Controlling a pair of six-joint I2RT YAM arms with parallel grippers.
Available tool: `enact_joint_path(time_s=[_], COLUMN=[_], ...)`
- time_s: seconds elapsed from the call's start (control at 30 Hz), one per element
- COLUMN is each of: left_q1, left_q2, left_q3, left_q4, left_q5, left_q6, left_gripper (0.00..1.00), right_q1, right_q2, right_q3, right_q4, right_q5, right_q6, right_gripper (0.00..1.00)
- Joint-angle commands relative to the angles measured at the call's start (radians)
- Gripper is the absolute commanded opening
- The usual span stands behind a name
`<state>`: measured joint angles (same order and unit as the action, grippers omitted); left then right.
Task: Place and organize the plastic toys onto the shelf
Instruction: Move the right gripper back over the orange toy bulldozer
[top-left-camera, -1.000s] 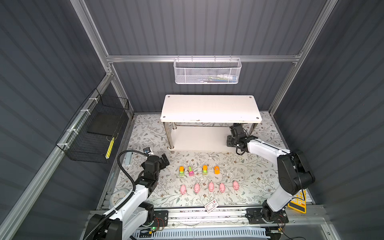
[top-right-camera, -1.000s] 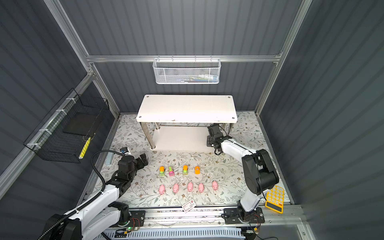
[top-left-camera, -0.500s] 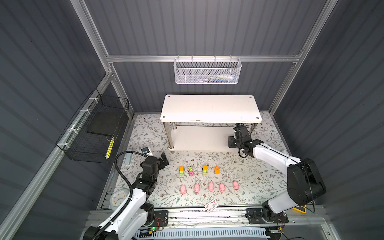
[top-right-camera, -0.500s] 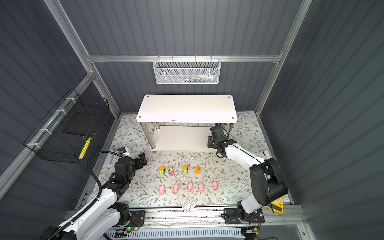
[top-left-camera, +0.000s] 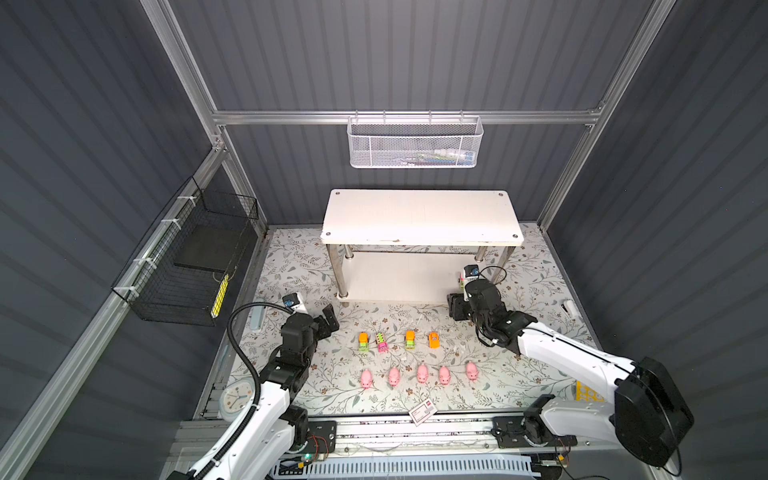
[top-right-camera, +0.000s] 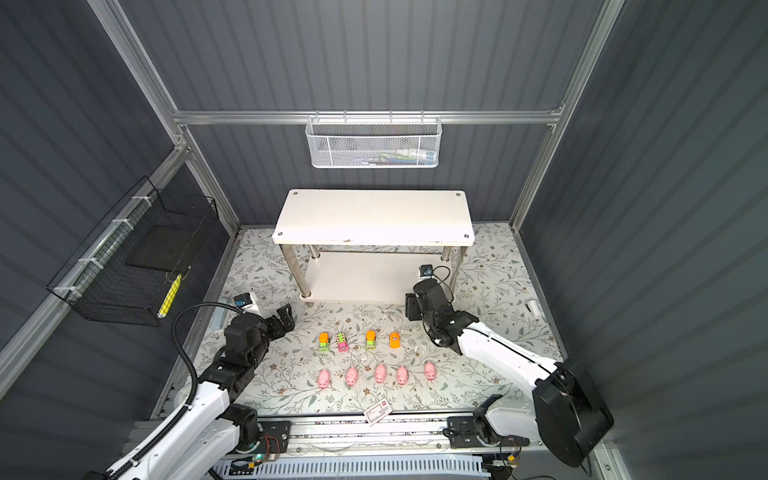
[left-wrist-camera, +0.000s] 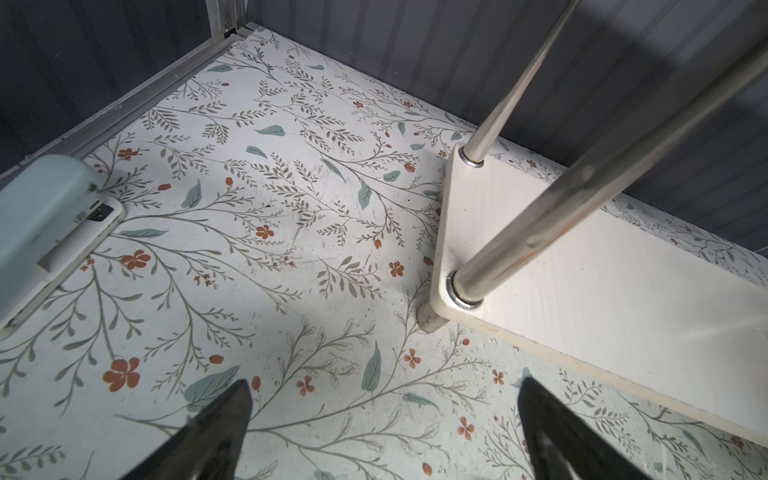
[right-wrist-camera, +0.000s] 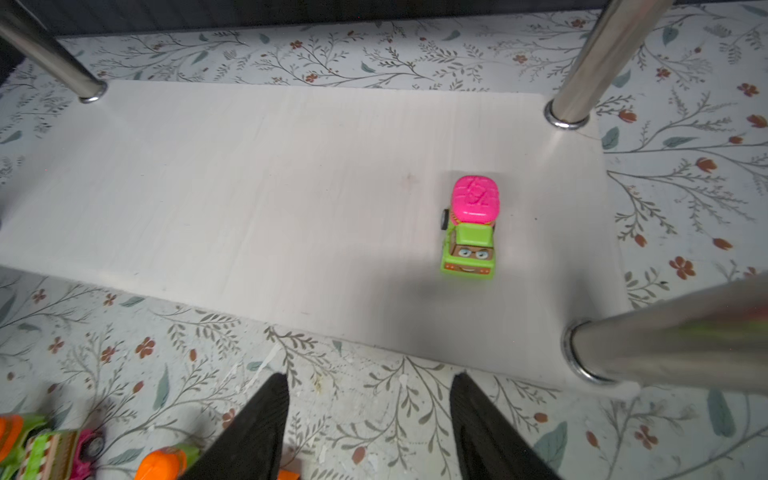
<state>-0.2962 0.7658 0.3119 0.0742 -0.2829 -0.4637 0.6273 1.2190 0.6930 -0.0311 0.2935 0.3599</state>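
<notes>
- Where the right wrist view looks down on it, we find one lime-green plastic toy car with a pink top. It stands on the lower board of the white two-tier shelf with shiny metal posts, toward the end on the robot's right, and nothing grips it.
- We note the right gripper just in front of that board, over the floral mat. Its jaws stand moderately apart with nothing between them.
- We note the left gripper low over the mat, near the shelf's front left post. Its jaws are spread wide and hold nothing.
- Both top views show a row of four small plastic cars in orange, lime green and pink on the mat in front of the shelf. A row of five pink plastic pigs lies nearer the front rail.
- A small red-and-white card lies at the mat's front edge.
</notes>
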Motion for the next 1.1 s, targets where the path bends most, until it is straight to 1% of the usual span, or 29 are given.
enact_joint_path(time_s=[0.0, 0.13, 0.23, 0.33, 0.73, 0.87, 1.07], left_q1=[-0.008, -0.009, -0.009, -0.009, -0.011, -0.011, -0.010], left_q2=[0.021, 0.051, 0.072, 0.085, 0.096, 0.089, 0.093], left_q3=[0.033, 0.038, 0.038, 0.040, 0.026, 0.014, 0.009], left_q4=[0.017, 0.052, 0.076, 0.086, 0.110, 0.108, 0.112], left_q5=[0.018, 0.020, 0.029, 0.031, 0.018, 0.016, 0.012], left_q6=[0.023, 0.022, 0.019, 0.017, 0.009, 0.006, 0.007], left_gripper=[1.00, 1.00, 1.00, 1.00, 1.00, 1.00, 1.00], right_q1=[0.049, 0.108, 0.137, 0.166, 0.167, 0.167, 0.167], right_q2=[-0.054, -0.063, -0.037, 0.013, 0.180, 0.215, 0.238], right_q3=[-0.023, -0.023, -0.030, -0.024, 0.083, 0.095, 0.108], right_q4=[-0.027, -0.096, -0.107, -0.120, -0.242, -0.262, -0.288], right_q5=[0.059, 0.022, -0.029, -0.047, -0.166, -0.208, -0.238], right_q6=[0.036, 0.110, 0.166, 0.196, 0.165, 0.164, 0.172], right_gripper=[0.65, 0.67, 0.68, 0.69, 0.69, 0.68, 0.67])
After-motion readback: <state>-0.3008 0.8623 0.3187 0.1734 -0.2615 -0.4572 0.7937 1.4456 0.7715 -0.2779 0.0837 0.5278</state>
